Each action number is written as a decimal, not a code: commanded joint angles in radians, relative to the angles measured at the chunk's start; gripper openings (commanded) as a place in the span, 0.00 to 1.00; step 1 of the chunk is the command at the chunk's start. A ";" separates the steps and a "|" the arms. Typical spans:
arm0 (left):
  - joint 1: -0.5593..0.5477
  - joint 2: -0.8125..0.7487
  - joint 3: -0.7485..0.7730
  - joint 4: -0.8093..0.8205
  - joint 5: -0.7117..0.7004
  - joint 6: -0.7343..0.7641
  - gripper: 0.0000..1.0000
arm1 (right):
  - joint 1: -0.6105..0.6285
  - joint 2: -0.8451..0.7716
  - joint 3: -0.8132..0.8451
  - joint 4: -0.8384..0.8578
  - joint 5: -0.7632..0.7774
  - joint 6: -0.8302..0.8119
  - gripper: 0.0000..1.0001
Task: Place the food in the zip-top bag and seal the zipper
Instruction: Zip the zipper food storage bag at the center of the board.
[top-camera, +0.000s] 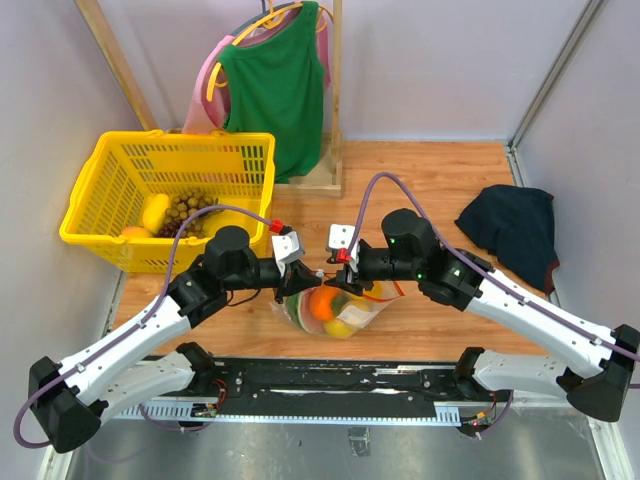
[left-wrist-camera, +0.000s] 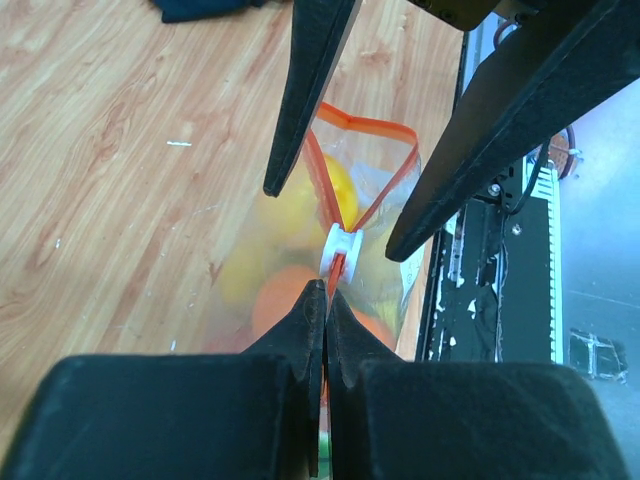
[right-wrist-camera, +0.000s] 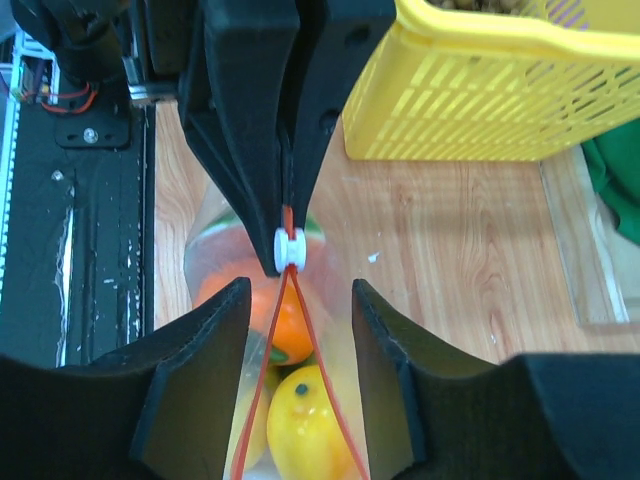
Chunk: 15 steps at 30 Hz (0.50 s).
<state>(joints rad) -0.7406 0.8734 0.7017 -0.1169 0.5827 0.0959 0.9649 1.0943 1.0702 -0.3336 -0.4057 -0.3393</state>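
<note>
table (top-camera: 440, 180): wood top; zip-top bag (top-camera: 375, 312) lies at its near edge, mid-width.
green top (top-camera: 275, 90): on hanger, far behind bag.
basket (top-camera: 105, 185): yellow, behind-left of bag, well apart; yellow pc (top-camera: 155, 212) + brownish bunch (top-camera: 188, 210) inside.
navy cloth (top-camera: 510, 225): heap, right of bag and a bit behind, well apart.
L gripper (left-wrist-camera: 327, 300): at bag mouth from left; jaws pressed tight together, pinching zipper (left-wrist-camera: 318, 175) just beside slider (left-wrist-camera: 343, 243).
R gripper (right-wrist-camera: 297, 290): at bag mouth from right; jaws apart, one each side of zipper, gripping nothing.
bag: clear, crinkly, mouth twd grippers.
food (top-camera: 322, 303): orange, yellow, green pcs, all inside bag.
zipper: red-orange; strips split in a V on R-gripper side of slider, so that stretch isn't sealed.
slider: white, at L fingertips.
</note>
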 joint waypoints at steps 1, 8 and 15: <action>0.004 -0.009 0.018 0.054 0.032 -0.004 0.00 | 0.002 -0.008 0.009 0.093 -0.069 0.025 0.47; 0.004 -0.005 0.021 0.052 0.040 0.001 0.00 | 0.001 0.030 0.026 0.104 -0.095 0.021 0.42; 0.004 -0.006 0.024 0.052 0.039 0.005 0.00 | 0.001 0.047 0.035 0.096 -0.112 0.014 0.23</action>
<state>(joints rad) -0.7406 0.8734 0.7017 -0.1143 0.6010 0.0963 0.9649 1.1381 1.0706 -0.2577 -0.4900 -0.3256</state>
